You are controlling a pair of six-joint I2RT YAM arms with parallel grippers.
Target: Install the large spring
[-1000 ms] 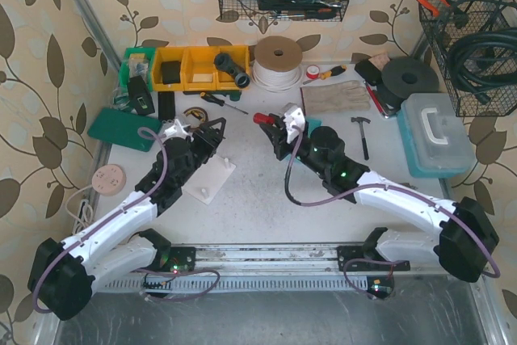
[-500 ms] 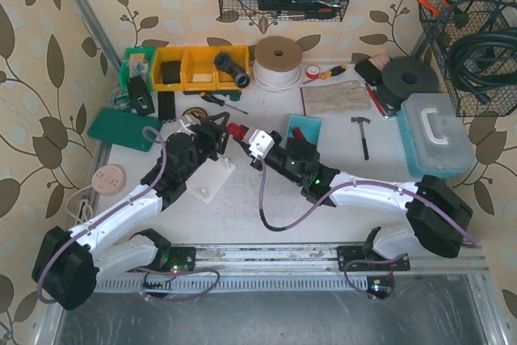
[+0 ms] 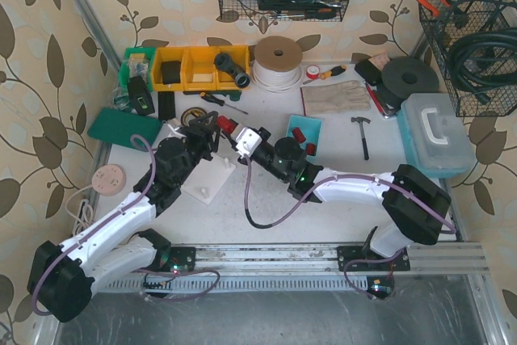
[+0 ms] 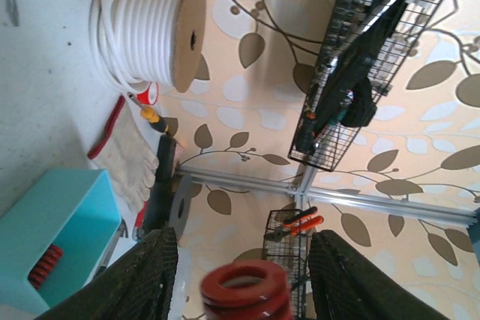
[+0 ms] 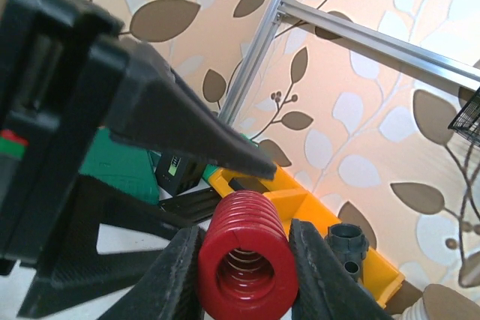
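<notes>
Top view: our right gripper [image 3: 229,128], a second ago near the blue tray [image 3: 313,125], now meets the left gripper [image 3: 207,128], carrying the red spring [image 3: 224,124].
Left wrist: jaws half open, the spring between them, untouched.
Right wrist: jaws narrow, clamping the spring.

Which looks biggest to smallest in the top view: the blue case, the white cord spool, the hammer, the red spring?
Largest first:
blue case
white cord spool
hammer
red spring (partly hidden, so unsure against the hammer)
</notes>
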